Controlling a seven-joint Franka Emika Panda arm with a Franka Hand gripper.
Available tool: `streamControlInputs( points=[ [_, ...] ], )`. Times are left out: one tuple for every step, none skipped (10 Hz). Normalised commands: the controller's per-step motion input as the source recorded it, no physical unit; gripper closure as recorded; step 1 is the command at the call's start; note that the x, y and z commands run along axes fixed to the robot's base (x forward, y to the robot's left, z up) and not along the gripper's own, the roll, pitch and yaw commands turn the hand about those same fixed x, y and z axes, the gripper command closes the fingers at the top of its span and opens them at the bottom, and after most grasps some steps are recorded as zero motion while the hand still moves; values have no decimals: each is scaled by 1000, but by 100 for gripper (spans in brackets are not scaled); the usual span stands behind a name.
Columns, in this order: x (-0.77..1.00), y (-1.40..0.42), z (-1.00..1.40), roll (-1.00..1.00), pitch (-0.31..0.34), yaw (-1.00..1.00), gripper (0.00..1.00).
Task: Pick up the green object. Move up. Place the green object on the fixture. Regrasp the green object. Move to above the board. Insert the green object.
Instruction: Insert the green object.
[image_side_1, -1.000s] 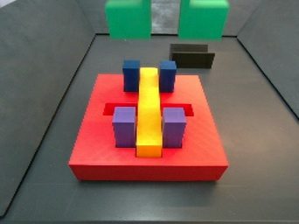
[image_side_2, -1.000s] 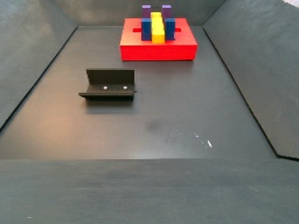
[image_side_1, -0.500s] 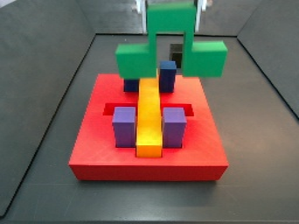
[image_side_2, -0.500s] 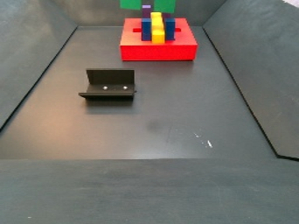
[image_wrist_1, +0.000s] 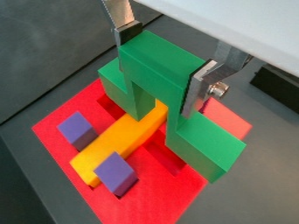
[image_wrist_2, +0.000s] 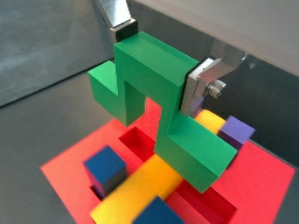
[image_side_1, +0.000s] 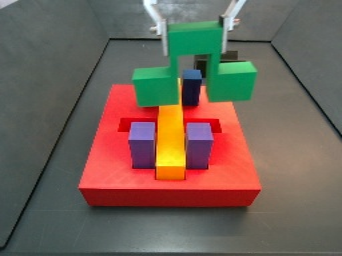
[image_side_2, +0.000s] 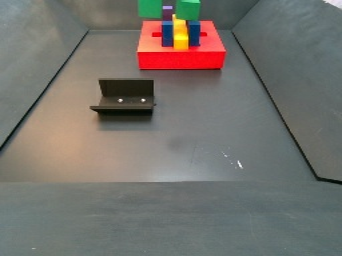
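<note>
While gripping, tool (image_wrist_1: 163, 63) descended.

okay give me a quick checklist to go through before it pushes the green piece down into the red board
1. Grip: end effector is shut on the green object, silver fingers on both sides. Ok.
2. Position: green object hangs over the red board, above the yellow bar. Ok.
3. Legs straddling the yellow bar: not yet, the gap is off to one side.
4. Exact line-up with the board's slots: not yet.
5. Purple blocks and blue blocks clear of the legs: cannot tell.
6. Fixture stands away from the board. Ok.
</note>
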Motion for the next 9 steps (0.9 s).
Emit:
streamControlInputs(
  points=[
    [-451,-91,-246,0,-129,0,100],
    [-451,-111,-260,83,-79,-60,100],
    [-394,-60,-269,0,-103,-26,100],
    [-271,-11,-349,0,-100,0,100],
    [-20,0,-311,0,-80,60,100],
    [83,0,-140,-69,-47,140,100],
    [94,0,-131,-51,-43,106,100],
    [200,0,0,-79,0,94,100],
    [123,0,0,-84,0,83,100]
  ],
)
